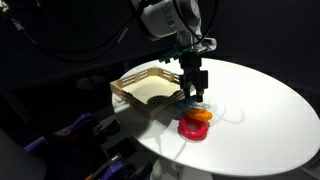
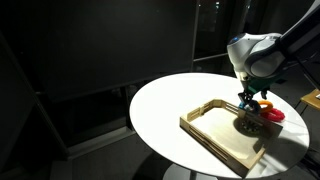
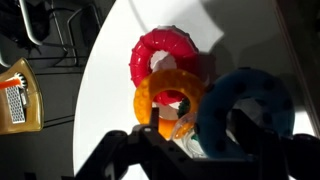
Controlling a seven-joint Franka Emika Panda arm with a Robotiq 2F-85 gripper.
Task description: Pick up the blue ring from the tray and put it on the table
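The gripper (image 1: 193, 92) hangs low just beyond a corner of the tray (image 1: 135, 85), out over the bare white table (image 1: 270, 110). It seems to have the blue ring (image 3: 240, 85) between wide, opening jaws. In the wrist view that ring sits large and close, right beside the orange ring (image 3: 145, 100), which leans on the red ring (image 3: 165, 50) nearer the table's edge.

I'd say the carry is over and the putting-down is done. The next move calls for easing the ring onto clear tabletop, without dropping it on the orange one, and then letting go.

The fingers are only dark shapes along the bottom of the wrist view, so I can't see whether they still touch the ring. In both exterior views the blue ring is barely a speck.
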